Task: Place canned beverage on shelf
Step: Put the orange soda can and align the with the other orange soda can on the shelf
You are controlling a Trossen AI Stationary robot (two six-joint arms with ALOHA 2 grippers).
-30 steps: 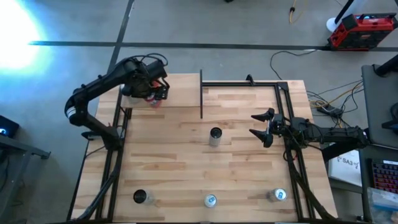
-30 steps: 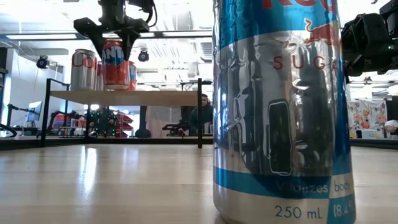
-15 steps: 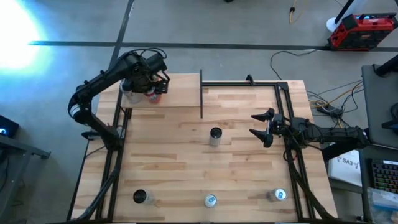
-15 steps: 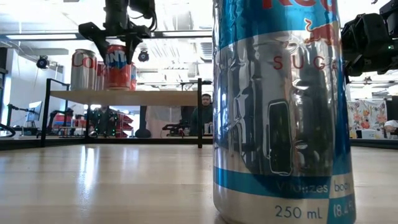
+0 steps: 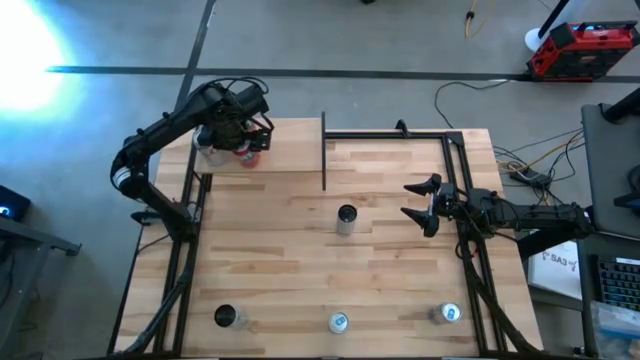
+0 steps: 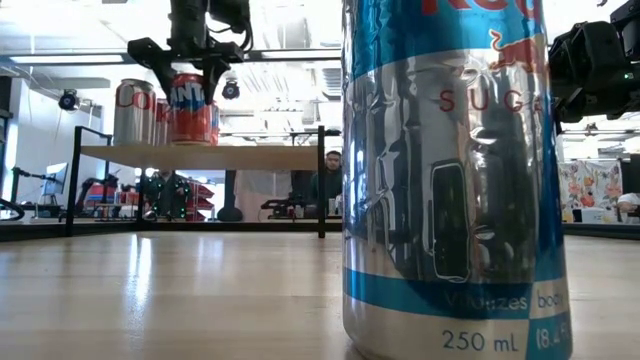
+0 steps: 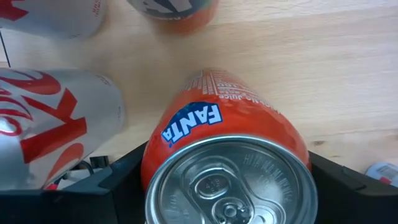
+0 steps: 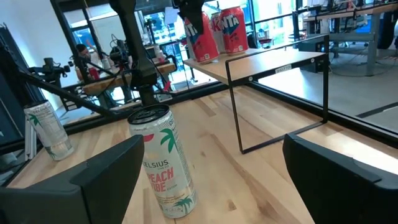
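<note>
Gripping the Fanta can (image 7: 227, 149), left jaws show best by wrist; right jaws wide.

Left end effector (image 6: 186, 62) grips an orange Fanta can (image 6: 190, 108) — standing on the shelf (image 6: 200, 155).

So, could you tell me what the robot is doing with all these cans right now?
It is stocking the shelf with drinks. The left hand is at the shelf, closed around an orange Fanta can that stands on the board beside a silver Coke can. The right hand waits open at the table's right edge, facing a Celsius can in the middle. Three more cans stand along the near edge, including a Red Bull can.
</note>
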